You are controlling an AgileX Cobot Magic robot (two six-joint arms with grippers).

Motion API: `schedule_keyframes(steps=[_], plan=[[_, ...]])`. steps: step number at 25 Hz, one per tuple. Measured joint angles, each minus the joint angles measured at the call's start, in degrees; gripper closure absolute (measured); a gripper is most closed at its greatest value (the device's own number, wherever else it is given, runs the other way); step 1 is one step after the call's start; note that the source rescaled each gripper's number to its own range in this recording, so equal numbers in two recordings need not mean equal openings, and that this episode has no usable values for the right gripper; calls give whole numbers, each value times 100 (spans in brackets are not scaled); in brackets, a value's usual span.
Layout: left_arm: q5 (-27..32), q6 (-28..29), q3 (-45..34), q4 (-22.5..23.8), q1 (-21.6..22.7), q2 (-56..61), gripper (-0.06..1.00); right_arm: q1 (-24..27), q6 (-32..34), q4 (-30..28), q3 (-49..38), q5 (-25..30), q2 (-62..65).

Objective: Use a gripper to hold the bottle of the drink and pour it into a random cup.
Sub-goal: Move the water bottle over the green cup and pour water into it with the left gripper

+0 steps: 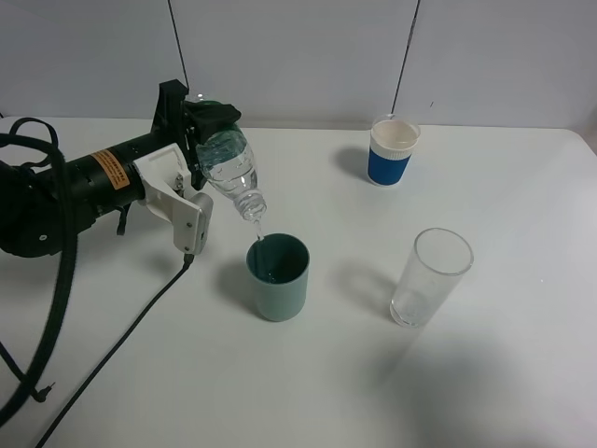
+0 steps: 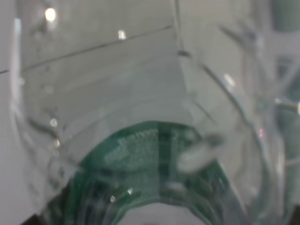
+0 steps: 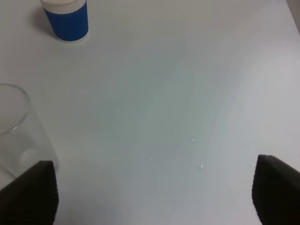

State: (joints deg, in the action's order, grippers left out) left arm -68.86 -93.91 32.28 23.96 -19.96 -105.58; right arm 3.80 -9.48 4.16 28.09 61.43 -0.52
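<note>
Your white table point(image 1: 522, 373) fills the high view. On it, your left gripper point(image 1: 198, 168) reaches in from 9 o'clock, its jaws clamped tight on the bottle of the drink point(image 1: 229, 168). The left wrist view shows only the bottle's clear wall and green label point(image 2: 150, 154), pressed right up to the lens. Your right gripper point(image 3: 152, 190) hangs with its jaws spread wide and nothing between them. The tall clear glass point(image 1: 429, 278) stands at 3 o'clock of the cup point(image 1: 278, 278), well apart. The bottle tilts neck-down at the cup's 11 o'clock, mouth just above the rim. The white cup with blue sleeve point(image 1: 392, 151) sits at 1 o'clock. A thin stream point(image 1: 258, 233) drops into the cup.
</note>
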Motion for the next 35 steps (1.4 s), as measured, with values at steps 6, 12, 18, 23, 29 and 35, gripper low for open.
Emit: schedule_keyframes(steps=[6, 12, 18, 23, 29, 35], plan=[[0, -112, 0, 0, 0, 0, 88, 0, 0, 0, 0, 0, 0], [0, -192, 0, 0, 0, 0, 88, 0, 0, 0, 0, 0, 0], [0, -293, 0, -4, -11, 0, 88, 0, 0, 0, 0, 0, 0], [0, -345, 0, -6, -11, 0, 88, 0, 0, 0, 0, 0, 0], [0, -534, 0, -30, -11, 7, 88, 0, 0, 0, 0, 0, 0], [0, -545, 0, -48, -11, 7, 88, 0, 0, 0, 0, 0, 0]])
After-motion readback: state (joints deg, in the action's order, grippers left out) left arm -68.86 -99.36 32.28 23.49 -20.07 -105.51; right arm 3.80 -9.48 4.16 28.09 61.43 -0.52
